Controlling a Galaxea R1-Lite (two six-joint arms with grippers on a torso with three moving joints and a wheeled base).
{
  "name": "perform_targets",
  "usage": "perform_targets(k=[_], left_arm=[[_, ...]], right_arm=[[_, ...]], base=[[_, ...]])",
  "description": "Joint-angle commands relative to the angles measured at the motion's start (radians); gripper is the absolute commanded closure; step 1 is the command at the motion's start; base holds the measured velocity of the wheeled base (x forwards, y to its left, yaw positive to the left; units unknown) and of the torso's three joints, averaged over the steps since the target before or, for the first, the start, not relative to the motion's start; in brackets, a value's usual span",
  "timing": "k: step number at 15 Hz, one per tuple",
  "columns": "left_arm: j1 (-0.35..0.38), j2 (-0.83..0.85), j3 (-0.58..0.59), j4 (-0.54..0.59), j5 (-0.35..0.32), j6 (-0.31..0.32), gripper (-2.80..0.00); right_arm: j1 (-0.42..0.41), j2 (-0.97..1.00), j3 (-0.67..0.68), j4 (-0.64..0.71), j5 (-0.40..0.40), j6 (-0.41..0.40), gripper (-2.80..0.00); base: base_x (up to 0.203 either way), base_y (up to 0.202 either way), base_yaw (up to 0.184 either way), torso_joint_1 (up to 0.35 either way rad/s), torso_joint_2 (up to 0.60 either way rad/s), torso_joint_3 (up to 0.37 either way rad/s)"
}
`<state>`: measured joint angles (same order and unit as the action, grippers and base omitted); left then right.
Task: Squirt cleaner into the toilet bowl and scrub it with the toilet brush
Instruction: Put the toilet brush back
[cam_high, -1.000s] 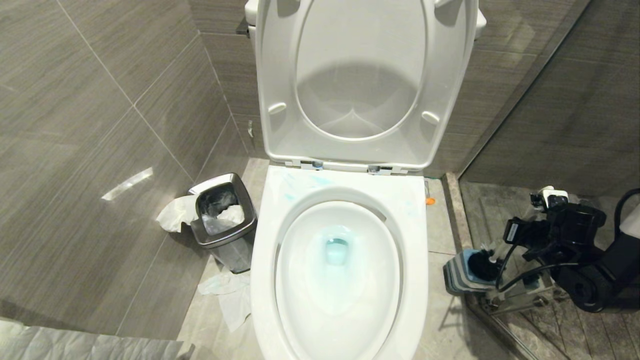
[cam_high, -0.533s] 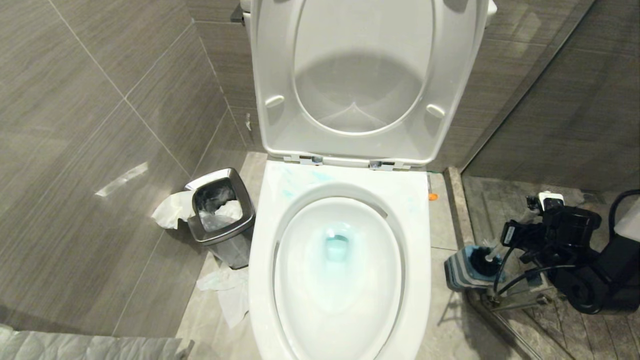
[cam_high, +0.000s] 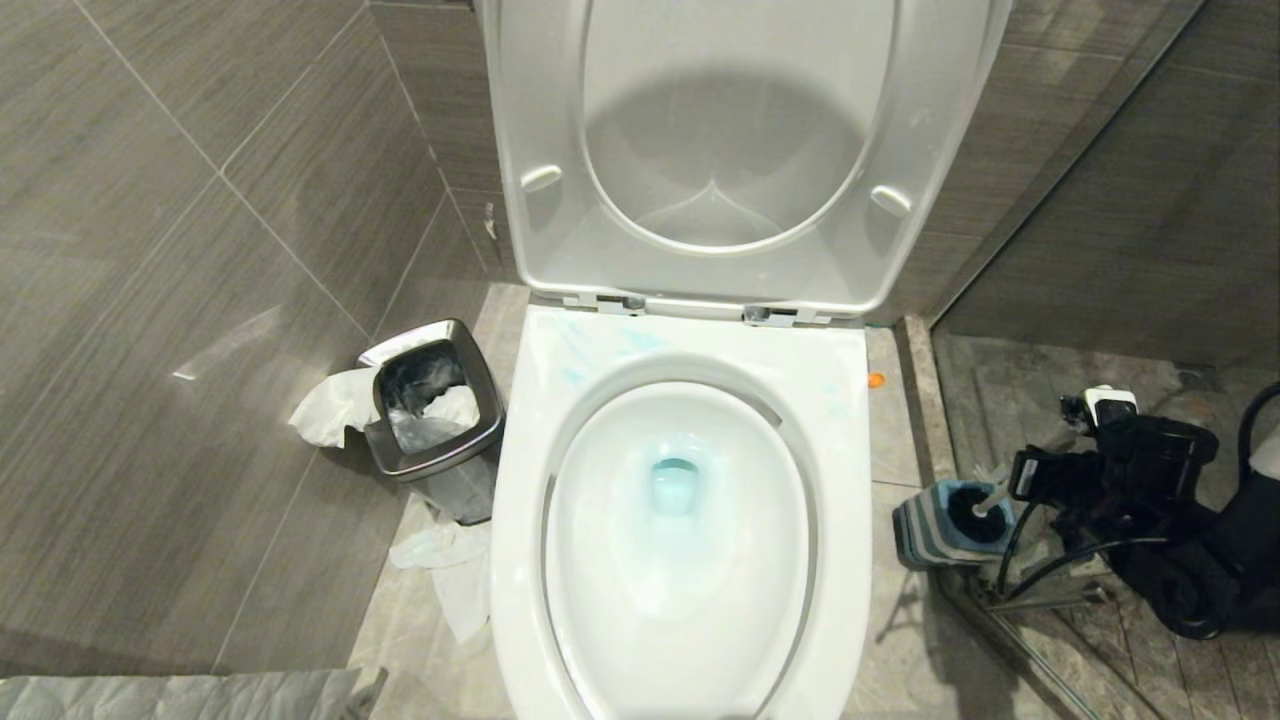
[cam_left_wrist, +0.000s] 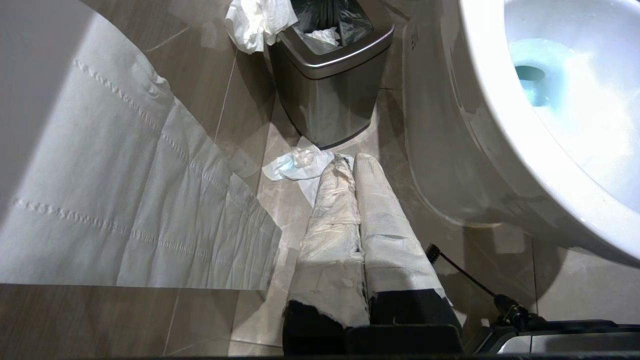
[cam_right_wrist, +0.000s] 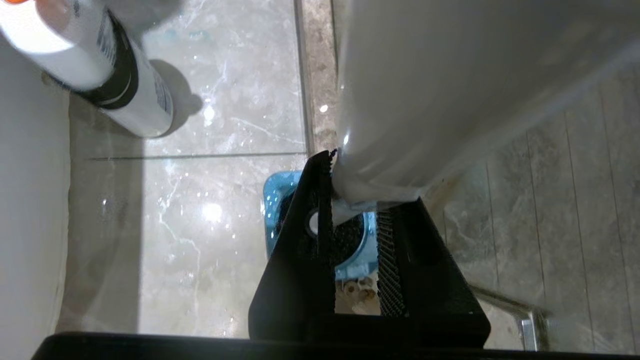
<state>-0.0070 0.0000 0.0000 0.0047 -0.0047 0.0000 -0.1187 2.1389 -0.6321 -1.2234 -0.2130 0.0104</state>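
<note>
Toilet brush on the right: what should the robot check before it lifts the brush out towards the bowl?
1. Right gripper closed on the toilet brush handle: ok, the handle fills the gap between the fingers.
2. Brush head seated in the blue holder: ok, not yet lifted.
3. Seat up, toilet bowl open: ok.
4. Cleaner in the bowl: ok, water tinted teal.
5. White bottle clear of the lift path: cannot tell.
6. Left gripper shut, beside the bowl: ok.

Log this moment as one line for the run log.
right gripper: shut on toilet brush handle, head in holder | left gripper: shut, parked | toilet bowl: water teal
</note>
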Motion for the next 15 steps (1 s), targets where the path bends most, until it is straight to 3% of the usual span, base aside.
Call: perform_targets(k=[1, 3, 11, 12, 15], left_arm=[[-0.001, 0.002, 0.0, 0.0, 0.0, 0.0, 0.0], [-0.001, 0.002, 0.0, 0.0, 0.0, 0.0, 0.0], [-0.001, 0.002, 0.0, 0.0, 0.0, 0.0, 0.0], [-0.001, 0.002, 0.0, 0.0, 0.0, -0.002, 0.0], [-0.001, 0.002, 0.0, 0.0, 0.0, -0.002, 0.0]], right_arm=[[-0.002, -0.017, 0.006, -0.014, 0.02, 0.0, 0.0], [-0.007, -0.023, 0.014, -0.015, 0.058, -0.01, 0.0], [-0.01, -0.037, 0.026, -0.016, 0.061, -0.035, 0.0], [-0.01, -0.037, 0.026, -0.016, 0.06, -0.035, -2.8], [-0.015, -0.049, 0.031, -0.013, 0.061, -0.038, -2.8]], base=[[0.0, 0.0, 0.0, 0.0, 0.0, 0.0], [0.0, 0.0, 0.0, 0.0, 0.0, 0.0], [0.0, 0.0, 0.0, 0.0, 0.0, 0.0], [0.0, 0.0, 0.0, 0.0, 0.0, 0.0], [0.0, 0.0, 0.0, 0.0, 0.0, 0.0]])
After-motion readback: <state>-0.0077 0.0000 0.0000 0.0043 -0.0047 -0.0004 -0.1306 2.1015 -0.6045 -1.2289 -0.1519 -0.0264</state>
